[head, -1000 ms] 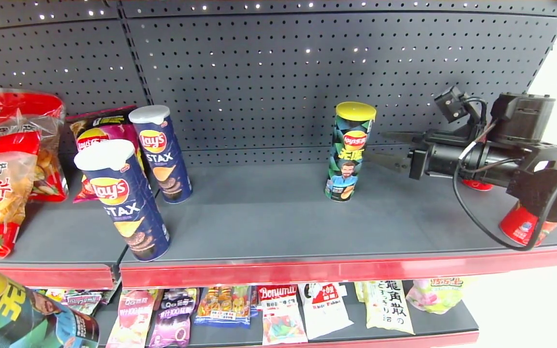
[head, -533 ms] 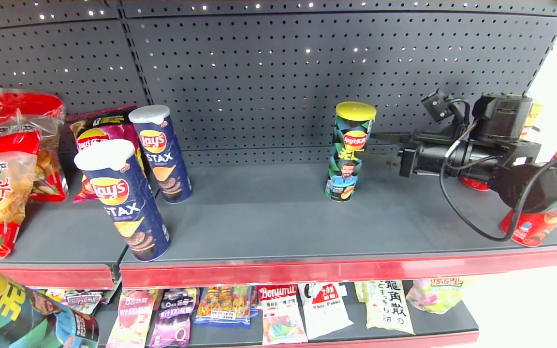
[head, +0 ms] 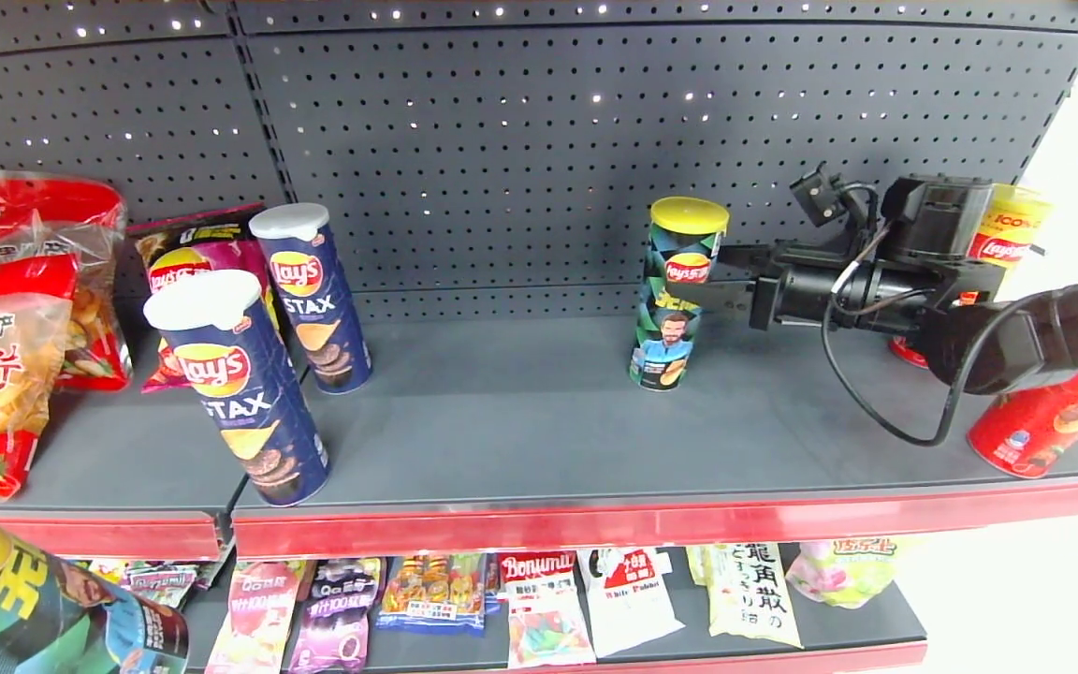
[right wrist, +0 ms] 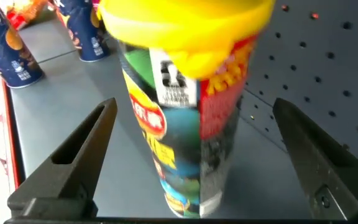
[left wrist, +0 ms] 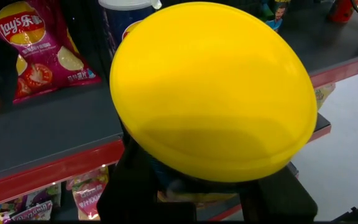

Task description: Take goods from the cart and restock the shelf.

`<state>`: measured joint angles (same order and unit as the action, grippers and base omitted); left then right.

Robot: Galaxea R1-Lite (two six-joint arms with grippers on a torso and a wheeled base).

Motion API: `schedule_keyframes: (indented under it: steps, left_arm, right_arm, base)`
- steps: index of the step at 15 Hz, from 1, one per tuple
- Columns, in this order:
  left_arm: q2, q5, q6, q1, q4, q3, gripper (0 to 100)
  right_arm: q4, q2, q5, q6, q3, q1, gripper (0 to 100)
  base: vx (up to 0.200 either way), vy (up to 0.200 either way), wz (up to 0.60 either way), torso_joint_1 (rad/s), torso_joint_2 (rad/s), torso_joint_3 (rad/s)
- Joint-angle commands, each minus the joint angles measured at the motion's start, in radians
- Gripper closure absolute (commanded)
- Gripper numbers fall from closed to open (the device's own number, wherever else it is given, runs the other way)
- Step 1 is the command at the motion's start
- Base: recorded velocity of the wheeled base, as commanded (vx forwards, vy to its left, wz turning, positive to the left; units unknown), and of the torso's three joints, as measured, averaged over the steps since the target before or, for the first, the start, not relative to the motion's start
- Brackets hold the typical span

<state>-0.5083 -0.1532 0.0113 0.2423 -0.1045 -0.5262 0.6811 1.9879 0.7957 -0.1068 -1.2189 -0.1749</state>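
A green chip can with a yellow lid (head: 679,295) stands upright at the back of the grey shelf (head: 520,421). My right gripper (head: 715,276) comes in from the right, open, with one finger on each side of the can's upper half. The right wrist view shows that can (right wrist: 179,124) between the spread fingers (right wrist: 73,168), with gaps on both sides. A second green can with a yellow lid (head: 34,604) lies tilted at the lower left. My left gripper (left wrist: 194,199) is shut on it, under its yellow lid (left wrist: 213,93).
Two blue cans (head: 240,384) (head: 313,295) stand on the shelf's left part, with chip bags (head: 6,309) beyond them. Red cans (head: 1035,431) (head: 1007,243) stand at the right end. Small packets (head: 539,608) lie on the lower shelf. The shelf's front has a red lip (head: 651,524).
My right arm has moved left along the shelf, and its open fingers have come up around the standing green can. The left arm and its can have kept still.
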Motion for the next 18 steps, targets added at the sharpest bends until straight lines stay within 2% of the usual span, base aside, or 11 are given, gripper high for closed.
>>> schedule_keyframes:
  steps: [1,5,6,13,18]
  left_arm:
    - [-0.001,0.000,0.001,0.000,-0.001,-0.003,100]
    - [-0.001,0.000,0.001,0.000,-0.001,-0.002,100]
    - [-0.001,0.000,0.001,0.000,-0.001,0.000,100]
    - [0.001,0.000,0.001,0.000,-0.001,0.002,100]
    - [-0.001,-0.002,0.001,0.000,-0.001,0.006,100]
  right_arm:
    - [0.000,0.016,0.000,0.010,-0.014,-0.012,0]
    - [0.000,0.028,0.000,0.015,-0.037,-0.017,0]
    - [0.000,0.034,0.000,0.016,-0.048,-0.017,100]
    - [0.000,0.022,-0.015,0.021,-0.050,-0.060,100]
    - [0.009,-0.123,-0.181,0.022,0.079,-0.144,100]
  base:
    - [0.000,0.000,0.00,0.000,0.00,0.000]
    - [0.000,0.000,0.00,0.000,0.00,0.000]
    - [0.000,0.000,0.00,0.000,0.00,0.000]
    - [0.000,0.000,0.00,0.000,0.00,0.000]
    - [0.000,0.000,0.00,0.000,0.00,0.000]
